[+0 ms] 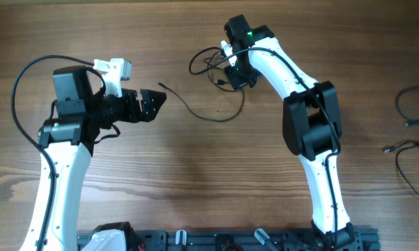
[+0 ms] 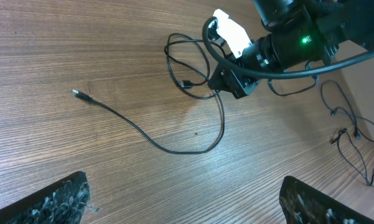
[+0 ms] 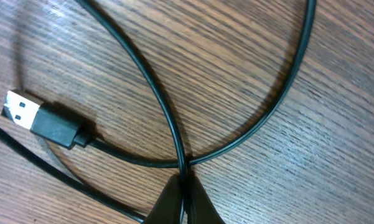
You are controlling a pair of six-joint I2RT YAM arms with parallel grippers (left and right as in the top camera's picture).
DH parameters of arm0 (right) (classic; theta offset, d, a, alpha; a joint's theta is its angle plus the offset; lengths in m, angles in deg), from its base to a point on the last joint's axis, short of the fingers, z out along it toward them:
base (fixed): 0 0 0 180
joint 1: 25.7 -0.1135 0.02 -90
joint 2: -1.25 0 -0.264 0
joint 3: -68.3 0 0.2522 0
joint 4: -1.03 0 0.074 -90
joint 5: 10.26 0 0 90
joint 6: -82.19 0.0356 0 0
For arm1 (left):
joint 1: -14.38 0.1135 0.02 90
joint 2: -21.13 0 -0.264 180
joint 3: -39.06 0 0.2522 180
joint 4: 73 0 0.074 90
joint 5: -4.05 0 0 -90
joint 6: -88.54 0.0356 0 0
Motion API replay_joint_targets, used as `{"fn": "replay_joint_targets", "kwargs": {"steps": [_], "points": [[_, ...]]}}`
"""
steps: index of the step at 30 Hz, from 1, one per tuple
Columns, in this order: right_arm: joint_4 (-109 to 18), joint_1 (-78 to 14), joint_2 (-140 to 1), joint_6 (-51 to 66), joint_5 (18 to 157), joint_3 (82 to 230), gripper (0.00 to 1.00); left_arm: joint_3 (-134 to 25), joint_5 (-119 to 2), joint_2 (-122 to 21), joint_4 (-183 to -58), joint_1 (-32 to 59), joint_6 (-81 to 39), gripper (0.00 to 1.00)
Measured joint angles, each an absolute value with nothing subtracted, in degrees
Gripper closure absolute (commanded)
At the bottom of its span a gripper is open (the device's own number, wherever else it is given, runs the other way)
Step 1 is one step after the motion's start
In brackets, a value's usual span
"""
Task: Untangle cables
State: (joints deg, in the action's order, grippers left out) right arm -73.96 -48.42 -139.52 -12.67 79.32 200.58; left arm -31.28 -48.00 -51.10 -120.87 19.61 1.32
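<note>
Cables [image 1: 212, 73] — loose loops at the far centre of the worktop [image 1: 195, 181], with one plug-tipped tail trailing toward the left gripper [image 1: 157, 103]. Its jaws are spread wide and hold nothing. Right gripper [image 3: 183, 202] is clenched on a strand where two cables cross, its tips visible at the frame bottom. USB plug [image 3: 31, 118] lies nearby. Overhead, the arm hides the grip point. Stray cords [image 1: 411, 122] at the right edge — partly out of frame.
</note>
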Motion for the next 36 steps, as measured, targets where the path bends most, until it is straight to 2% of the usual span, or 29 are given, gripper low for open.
{"fn": "replay_joint_targets", "kwargs": {"steps": [4,10,14,18,22,26,28,31,36], "points": [[-76.9,-48.4,-138.3,-9.5,73.3,200.6,0.96,-31.3,-48.0,-51.1,-120.8,19.6,1.3,0.0],[-77.8,-44.5,-119.2,-5.6,70.4,200.3,0.96,-31.3,-48.0,-51.1,-119.5,19.6,1.3,0.01],[-73.5,-39.2,-109.9,-4.5,69.3,200.4,0.96,-31.3,-48.0,-51.1,-119.5,19.0,1.3,0.01],[-70.0,-28.6,-107.8,-4.1,69.2,200.7,0.96,-31.3,-48.2,-51.1,-118.9,15.0,1.3,0.01],[-65.5,-7.2,-107.8,-3.2,72.4,200.7,0.96,-31.3,-50.8,-51.1,-118.6,6.4,0.6,0.0],[-64.1,10.3,-107.9,-1.4,78.8,200.8,0.96,-31.3,-56.3,-51.1,-118.6,-2.9,-0.5,0.0],[-61.6,13.9,-108.6,-0.3,81.6,200.8,0.96,-31.3,-57.5,-51.1,-118.6,-5.0,-1.8,0.0],[-54.0,13.5,-111.5,0.3,84.0,201.2,0.96,-31.3,-58.4,-51.1,-118.5,-7.0,-3.9,0.0],[-49.5,13.3,-118.7,0.8,84.3,202.7,0.96,-31.3,-58.8,-51.1,-119.8,-7.8,-8.3,0.0]]}}
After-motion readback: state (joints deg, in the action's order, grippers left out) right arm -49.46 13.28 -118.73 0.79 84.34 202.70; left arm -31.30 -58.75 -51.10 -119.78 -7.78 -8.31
